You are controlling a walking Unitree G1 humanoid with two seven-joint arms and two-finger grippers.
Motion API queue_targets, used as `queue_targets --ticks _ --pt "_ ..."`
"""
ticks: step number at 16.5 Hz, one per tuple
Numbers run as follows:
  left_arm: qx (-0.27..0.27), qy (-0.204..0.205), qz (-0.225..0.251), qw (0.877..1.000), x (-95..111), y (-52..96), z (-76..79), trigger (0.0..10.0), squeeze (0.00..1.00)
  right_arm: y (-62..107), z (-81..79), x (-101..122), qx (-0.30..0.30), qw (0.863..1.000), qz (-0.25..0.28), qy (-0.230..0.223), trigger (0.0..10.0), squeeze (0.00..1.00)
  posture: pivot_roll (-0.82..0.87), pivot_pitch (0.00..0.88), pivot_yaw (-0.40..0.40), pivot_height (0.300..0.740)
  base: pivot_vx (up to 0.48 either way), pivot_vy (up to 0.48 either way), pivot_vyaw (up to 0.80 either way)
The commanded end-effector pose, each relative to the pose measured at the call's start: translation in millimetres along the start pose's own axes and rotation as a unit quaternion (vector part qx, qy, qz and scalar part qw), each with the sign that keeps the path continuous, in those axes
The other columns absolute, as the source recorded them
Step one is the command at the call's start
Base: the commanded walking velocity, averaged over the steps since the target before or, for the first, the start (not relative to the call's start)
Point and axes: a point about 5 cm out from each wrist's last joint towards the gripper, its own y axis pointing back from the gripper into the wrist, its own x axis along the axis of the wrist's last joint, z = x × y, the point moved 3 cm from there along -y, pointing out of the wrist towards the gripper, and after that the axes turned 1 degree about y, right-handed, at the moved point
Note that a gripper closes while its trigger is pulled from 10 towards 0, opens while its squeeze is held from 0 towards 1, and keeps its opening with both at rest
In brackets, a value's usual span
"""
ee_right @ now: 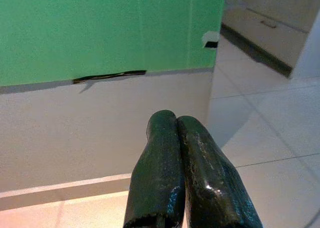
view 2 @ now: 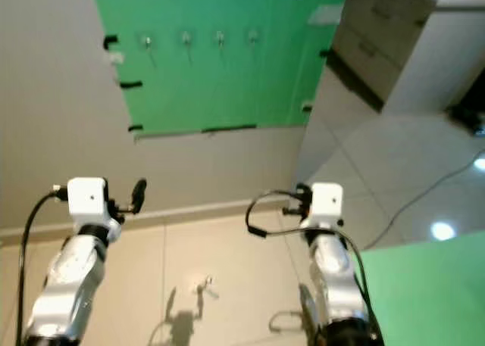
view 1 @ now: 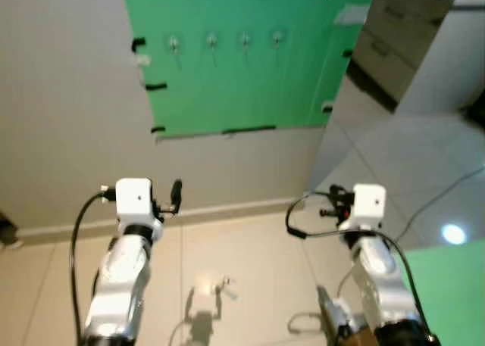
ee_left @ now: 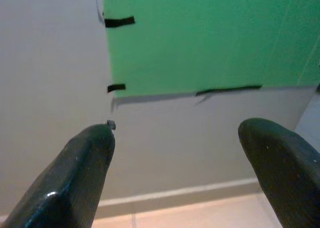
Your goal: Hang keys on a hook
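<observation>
A green sheet (view 1: 242, 66) is taped to the beige wall and carries a row of several small metal hooks (view 1: 211, 40). A small shiny thing that looks like the keys (view 1: 220, 288) lies on the tiled floor between my two arms, below both grippers. My left gripper (ee_left: 175, 138) is held up toward the wall, open, with nothing between its fingers (ee_left: 87, 163). My right gripper (ee_right: 176, 125) is also raised toward the wall. It is shut, its fingertips pressed together with nothing in them. Both grippers are well short of the hooks.
A pale cabinet with drawers (view 1: 402, 35) stands at the right beyond the wall's corner. A thin cable (view 1: 443, 191) runs over the tiles there. Another green sheet (view 1: 455, 285) covers the floor at the lower right. A dark object (view 1: 6, 232) sits at the far left.
</observation>
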Motion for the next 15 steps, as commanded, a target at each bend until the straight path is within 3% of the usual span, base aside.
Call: queue_targets --ticks 1,5,9,11,15 --pt "0.011 0.0 0.007 1.0 2.6 1.1 -5.2 10.0 0.0 -6.1 -7.0 10.4 0.018 1.0 0.018 0.012 10.0 0.0 0.09 0.0 -0.02 0.74 0.458 0.0 0.77" --pt "0.014 0.0 0.012 1.0 5.6 1.3 -4.1 10.0 0.0 -13.8 -14.7 20.3 0.034 0.999 0.03 0.017 10.0 0.0 0.1 0.0 -0.033 0.74 0.458 0.0 0.74" --pt "-0.025 -0.055 0.018 0.998 15.4 -6.8 8.9 10.0 0.0 -16.6 -9.7 18.7 0.017 0.999 0.023 0.014 10.0 0.0 0.1 0.0 -0.037 0.74 0.48 0.0 0.18" --pt "-0.019 -0.018 0.022 0.999 18.8 -5.7 10.0 10.0 0.0 -16.3 -16.1 20.1 0.034 0.999 0.025 0.016 10.0 0.0 0.09 0.0 -0.033 0.74 0.48 0.0 0.0" --pt "-0.021 -0.024 0.019 0.999 16.3 -2.6 13.2 10.0 0.0 -17.8 -14.9 23.2 0.03 0.999 0.031 0.013 10.0 0.0 0.09 0.0 -0.035 0.74 0.48 0.0 0.0"
